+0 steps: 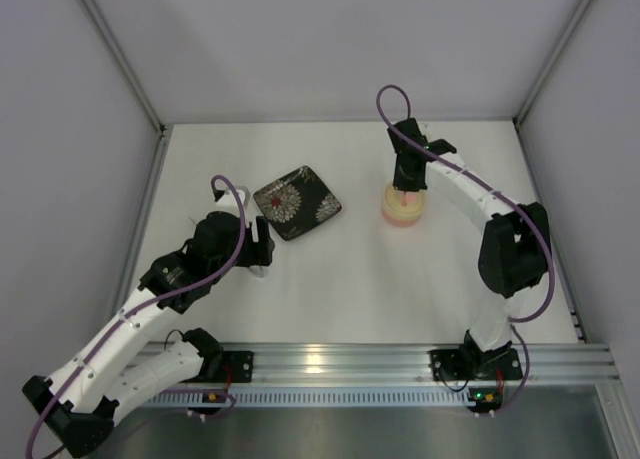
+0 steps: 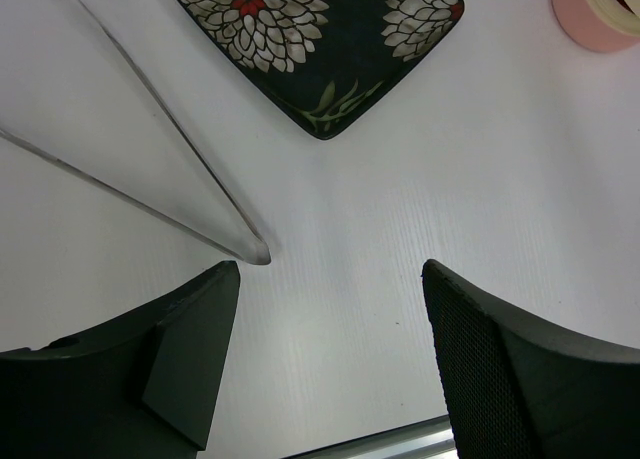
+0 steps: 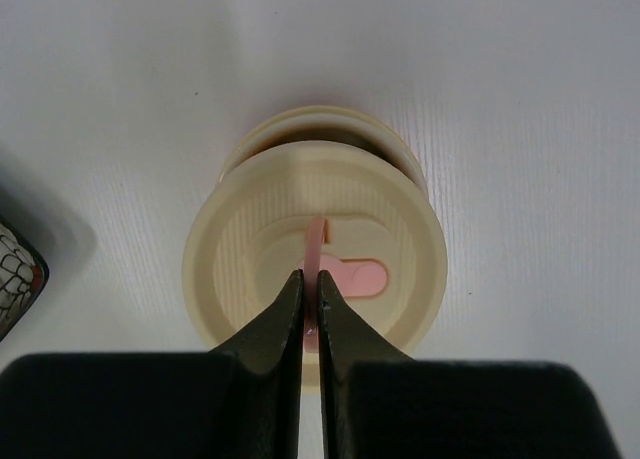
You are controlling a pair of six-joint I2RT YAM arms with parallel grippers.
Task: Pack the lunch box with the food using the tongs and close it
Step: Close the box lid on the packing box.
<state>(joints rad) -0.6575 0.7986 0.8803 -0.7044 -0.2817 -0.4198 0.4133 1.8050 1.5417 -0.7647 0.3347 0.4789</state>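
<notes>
**Lid pinched, tongs parked**

The right gripper [image 3: 310,279] is clamped tight on the pink tab [image 3: 317,241] of the cream disc lid [image 3: 240,269], holding it over the small round pink bowl [image 1: 403,215]. The left gripper [image 2: 330,269] gapes wide, holding nothing. The long silvery metal tongs [image 2: 240,241] lie on the white table [image 2: 400,199] just beside its finger, near the dark square floral plate [image 2: 320,89].

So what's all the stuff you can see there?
plate: one, dark with white flowers, on the table left of middle.
tongs: one, silvery, lying on the table near the plate.
lunch box: one, pink sides, on the table right of the plate.
lid: one, cream with a pink knob, on or just above the lunch box.
table: one, white, under everything.
left gripper: one, black, open, by the tongs' joined end.
right gripper: one, black, shut on the lid's knob.
</notes>
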